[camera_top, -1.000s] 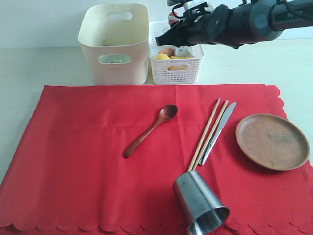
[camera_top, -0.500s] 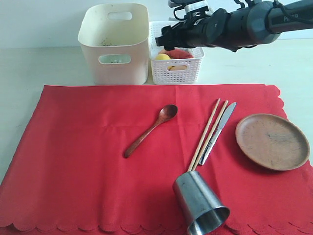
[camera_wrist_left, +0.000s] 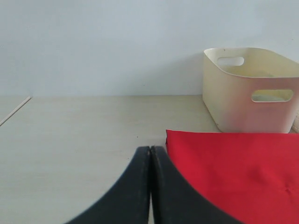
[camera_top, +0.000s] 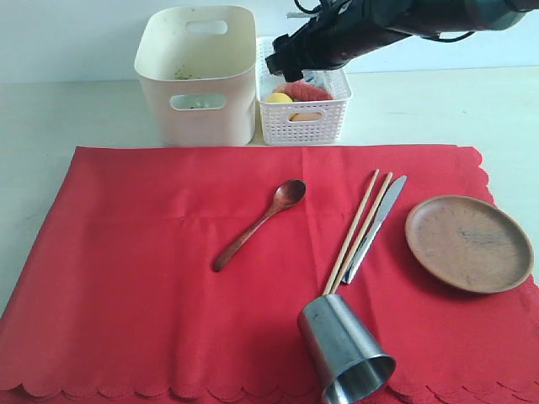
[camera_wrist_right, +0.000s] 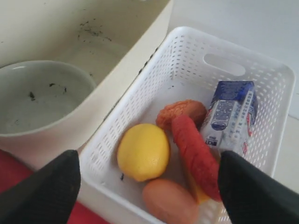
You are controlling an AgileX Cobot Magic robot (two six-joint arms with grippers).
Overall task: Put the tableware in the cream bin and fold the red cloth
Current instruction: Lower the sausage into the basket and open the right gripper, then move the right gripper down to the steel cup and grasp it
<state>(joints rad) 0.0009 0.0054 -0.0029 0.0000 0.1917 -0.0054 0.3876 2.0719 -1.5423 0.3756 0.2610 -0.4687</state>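
On the pale tabletop, seen from the exterior camera, a large bright red scalloped-edge cloth (camera_top: 168, 295) lies flat. On it lie a brown wooden spoon (camera_top: 257, 223), a pair of wooden chopsticks (camera_top: 358, 231) just beside a metal knife (camera_top: 376, 225), a round brown wooden plate (camera_top: 468, 242), and a steel cup (camera_top: 344, 349) on its side, its base at the chopsticks' near ends. Behind the cloth, a tall cream plastic bin (camera_top: 198, 76) touches a small white perforated basket (camera_top: 307, 126). The black right gripper (camera_top: 285, 63) hangs above the basket. In the left wrist view, the left gripper (camera_wrist_left: 150, 186) has its fingers pressed together with nothing between them, high over bare table near the cloth's corner, with the cream bin beyond. In the right wrist view, the fingers (camera_wrist_right: 44, 191) are spread wide and empty over the basket, which holds a yellow lemon (camera_wrist_right: 143, 151), a brown egg (camera_wrist_right: 170, 203), a red sausage (camera_wrist_right: 196, 156) and a blue-white milk carton (camera_wrist_right: 229, 114). A pale green ceramic bowl (camera_wrist_right: 37, 100) already sits inside the bin. The cup is probably light but slippery, best pinched at its rim. The thin spoon, chopsticks and knife are stiff and lie low, so a mid-length pinch suits them. The plate wants a rim grip. The cloth is limp, so lift it by its corners.
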